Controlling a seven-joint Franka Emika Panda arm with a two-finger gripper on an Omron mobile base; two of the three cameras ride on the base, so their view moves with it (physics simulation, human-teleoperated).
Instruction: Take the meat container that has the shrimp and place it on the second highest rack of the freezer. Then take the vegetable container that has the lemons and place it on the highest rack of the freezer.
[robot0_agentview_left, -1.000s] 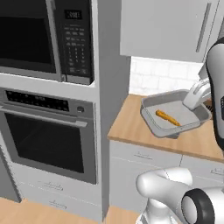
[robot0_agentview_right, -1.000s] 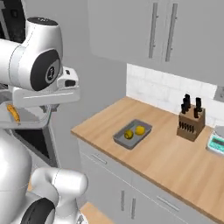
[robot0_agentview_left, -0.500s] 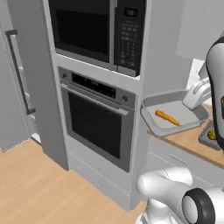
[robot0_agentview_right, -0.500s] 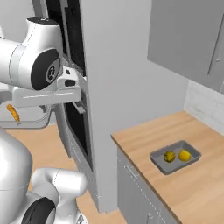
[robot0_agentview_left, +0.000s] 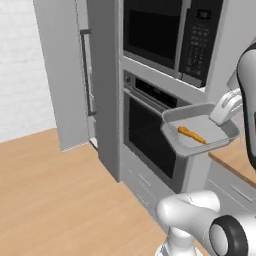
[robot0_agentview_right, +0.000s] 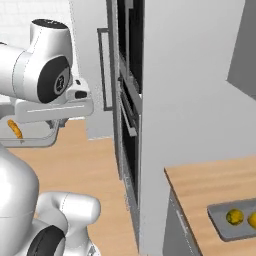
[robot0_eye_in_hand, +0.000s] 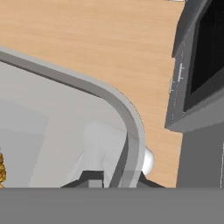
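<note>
My gripper (robot0_agentview_left: 219, 118) is shut on the right rim of the meat container (robot0_agentview_left: 200, 135), a grey tray held in the air in front of the wall oven. The shrimp (robot0_agentview_left: 190, 134), a thin orange strip, lies inside it. In the hand view the tray's curved rim (robot0_eye_in_hand: 109, 94) sits pinched between my fingertips, gripper (robot0_eye_in_hand: 115, 176). The right base view shows the same tray (robot0_agentview_right: 35, 140) at far left. The vegetable container (robot0_agentview_right: 235, 222) with two lemons (robot0_agentview_right: 234, 217) rests on the wooden counter. The freezer (robot0_agentview_left: 65, 75) stands at left, its dark bar handle (robot0_agentview_left: 86, 70) facing me and its racks hidden.
A microwave (robot0_agentview_left: 175, 35) sits above the wall oven (robot0_agentview_left: 150, 120) between freezer and counter. Open wooden floor (robot0_agentview_left: 55, 195) spreads in front of the freezer. The tall oven cabinet's grey side (robot0_agentview_right: 185, 90) separates the ovens from the counter (robot0_agentview_right: 210, 185).
Both base views have swung left from the counter past the ovens, and the freezer has come into sight. The tray with the shrimp stays in my grip.
</note>
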